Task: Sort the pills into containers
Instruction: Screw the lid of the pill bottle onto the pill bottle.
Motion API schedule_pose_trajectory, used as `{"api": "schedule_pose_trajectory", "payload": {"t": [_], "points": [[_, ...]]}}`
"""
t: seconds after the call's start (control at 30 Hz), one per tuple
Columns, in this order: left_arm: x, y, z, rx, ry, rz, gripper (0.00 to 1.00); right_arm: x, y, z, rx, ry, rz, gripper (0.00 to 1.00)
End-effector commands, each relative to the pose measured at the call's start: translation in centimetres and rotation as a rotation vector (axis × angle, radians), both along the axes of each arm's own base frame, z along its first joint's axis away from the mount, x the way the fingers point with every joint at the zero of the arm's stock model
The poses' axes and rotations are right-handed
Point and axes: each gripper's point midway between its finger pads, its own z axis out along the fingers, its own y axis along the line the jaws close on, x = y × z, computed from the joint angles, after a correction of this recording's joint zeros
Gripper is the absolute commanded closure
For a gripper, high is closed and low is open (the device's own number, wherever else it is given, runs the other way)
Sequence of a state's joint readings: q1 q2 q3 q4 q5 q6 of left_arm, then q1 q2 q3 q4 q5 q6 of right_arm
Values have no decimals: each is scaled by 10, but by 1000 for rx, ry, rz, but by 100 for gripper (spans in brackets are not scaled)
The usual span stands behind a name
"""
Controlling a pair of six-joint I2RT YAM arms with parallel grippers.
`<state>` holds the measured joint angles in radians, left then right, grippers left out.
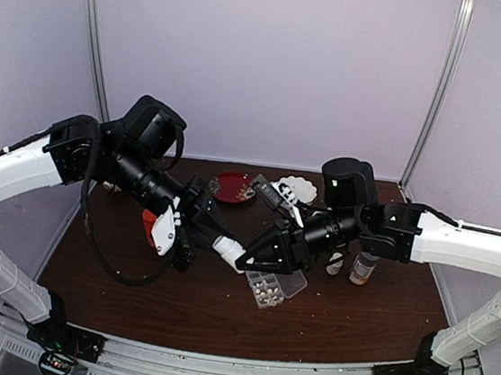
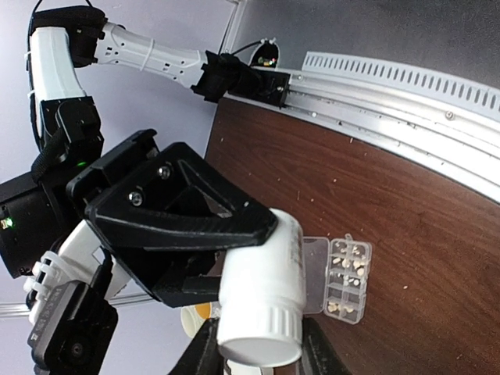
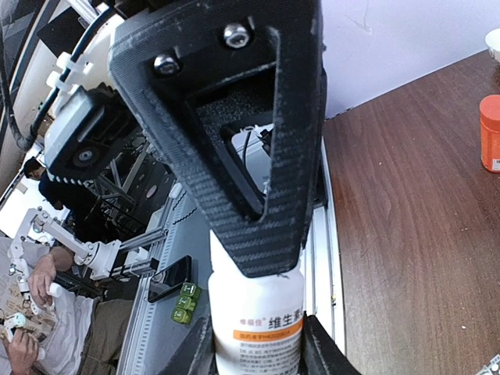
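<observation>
— Dark brown wooden tabletop [image 1: 129, 300], pale lilac walls behind. What's going on in the middle?

— Both my arms meet over it. I have the left gripper [image 2: 258, 353] clenched round the ribbed cap end of a small white plastic bottle [image 2: 262, 289]. The right gripper [image 3: 254, 348] is clamped on its labelled body. The bottle is held off the table between them.

— And the pills?

— Tiny whitish round pills [image 2: 344, 271] lie in several square compartments [image 2: 353, 251] of the clear flat plastic organizer box [image 2: 367, 269]. Its hinged clear lid [image 2: 314, 273] is folded open, and it sits on the table just beside where the grippers meet. Whether the bottle holds more, I cannot tell.

— How will they handle?

— Light, hard and smooth, I'd judge. I expect them to roll and skip away from fingers this wide, so I'd sooner tip them from the bottle's mouth than pinch one. If I must pinch, I'd come straight down and close across the widest part.

— The box?

— It looks thin and light, and I expect it to slide at a nudge. I'd steady it by an outer wall, never by the lid.
</observation>
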<state>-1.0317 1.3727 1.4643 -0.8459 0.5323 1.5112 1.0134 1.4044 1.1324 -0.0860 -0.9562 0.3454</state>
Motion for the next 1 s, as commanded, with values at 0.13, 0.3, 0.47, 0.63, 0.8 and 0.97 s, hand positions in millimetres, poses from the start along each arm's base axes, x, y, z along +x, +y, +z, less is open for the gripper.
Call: {"api": "schedule_pose_trajectory", "payload": {"t": [0.13,0.3,0.47,0.63,0.8,0.97], "points": [[28,-4,-22,-1,-66,128,40,16,-10,94,299,-265,-90,100],[28,8,-2,-149,-40,185,2,22,-22,67,220,-258,-142,100],[33,9,41,-355,88,318,2,30,-31,49,131,-300,-200,100],[38,14,76,-510,357,470,2,40,-46,48,79,-413,-287,100],[64,26,109,-651,749,753,2,51,-58,51,66,-514,-364,100],[66,15,126,-615,1160,851,2,61,-61,55,75,-590,-438,100]]}}
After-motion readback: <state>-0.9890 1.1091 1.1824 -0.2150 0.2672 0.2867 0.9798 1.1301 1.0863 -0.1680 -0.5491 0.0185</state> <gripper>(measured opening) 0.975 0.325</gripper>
